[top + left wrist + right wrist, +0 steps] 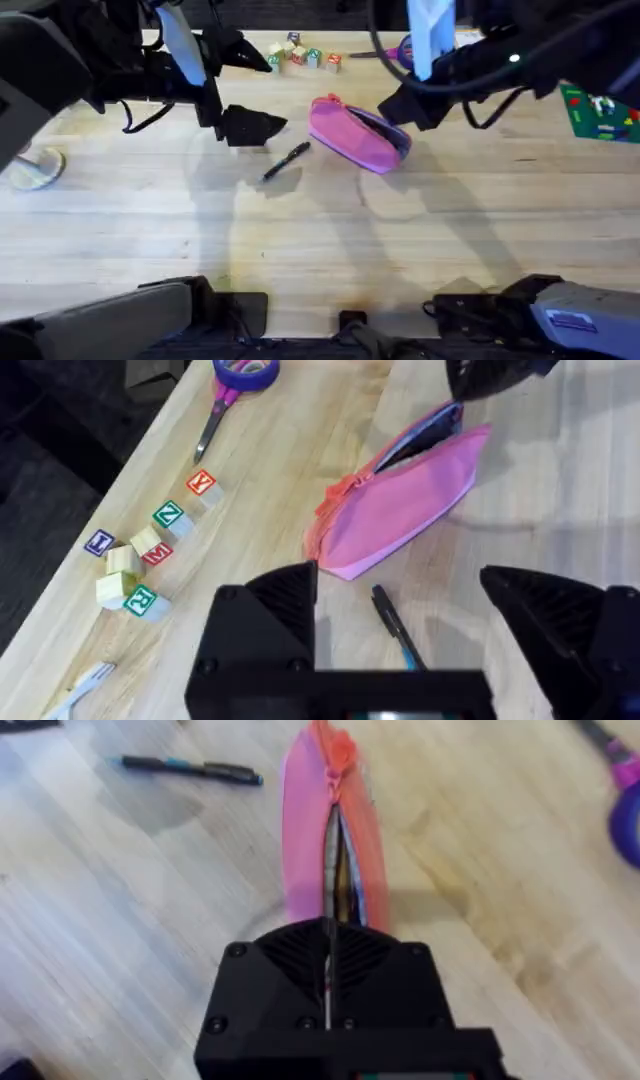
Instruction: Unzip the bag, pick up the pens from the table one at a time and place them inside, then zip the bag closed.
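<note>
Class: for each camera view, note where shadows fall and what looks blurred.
Overhead: both arms loom dark and blurred up top, throwing soft shadows on the table near the pen. Left wrist: the left gripper is sharp. Right wrist: the bag is soft-edged.

Overhead looks down; both wrist cameras closely share the bag (358, 135).

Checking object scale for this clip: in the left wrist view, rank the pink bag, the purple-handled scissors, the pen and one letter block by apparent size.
1. Bag, clearly largest.
2. Scissors and pen: similar visible length, both partly cut off or hidden, so unranked.
3. Letter block, smallest.
</note>
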`<state>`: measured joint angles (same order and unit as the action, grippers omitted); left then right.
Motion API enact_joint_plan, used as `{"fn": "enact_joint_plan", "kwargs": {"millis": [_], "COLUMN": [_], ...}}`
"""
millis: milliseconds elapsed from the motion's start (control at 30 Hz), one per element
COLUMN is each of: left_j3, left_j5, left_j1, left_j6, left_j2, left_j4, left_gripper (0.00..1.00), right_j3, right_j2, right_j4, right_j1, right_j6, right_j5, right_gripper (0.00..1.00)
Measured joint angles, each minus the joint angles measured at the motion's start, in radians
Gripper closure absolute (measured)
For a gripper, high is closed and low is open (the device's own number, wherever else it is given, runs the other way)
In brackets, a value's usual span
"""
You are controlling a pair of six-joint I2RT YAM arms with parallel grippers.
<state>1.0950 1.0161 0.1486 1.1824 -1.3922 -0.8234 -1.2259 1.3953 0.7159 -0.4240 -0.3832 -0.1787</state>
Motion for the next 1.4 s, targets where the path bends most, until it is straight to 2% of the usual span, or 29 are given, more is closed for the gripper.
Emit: {"fn": "enact_joint_plan", "kwargs": {"millis": [133,467,1100,1400], "left_j3": [0.000,0.000,0.000,0.000], "left_j5": [0.000,0.000,0.000,0.000], "left_j1": [0.000,0.000,0.000,0.000], "left_j6": [0.000,0.000,0.000,0.000], "left_j2": [0.000,0.000,0.000,0.000], "left_j4": [0.000,0.000,0.000,0.000], "left_gripper": [0.007,0.008,0.007,0.008], "right_j3": [0.000,0.000,0.000,0.000], "right_j2": [0.095,0.184,0.299,0.312], "right_j4": [0.004,-0.022,-0.192,-0.195], "right_j1": [0.000,0.000,0.000,0.000], "right_j6": [-0.003,-0.007,-0.007,-0.008], "right_j5": [0.000,0.000,0.000,0.026], "right_gripper": [0.970,0.970,0.970,0.971]}}
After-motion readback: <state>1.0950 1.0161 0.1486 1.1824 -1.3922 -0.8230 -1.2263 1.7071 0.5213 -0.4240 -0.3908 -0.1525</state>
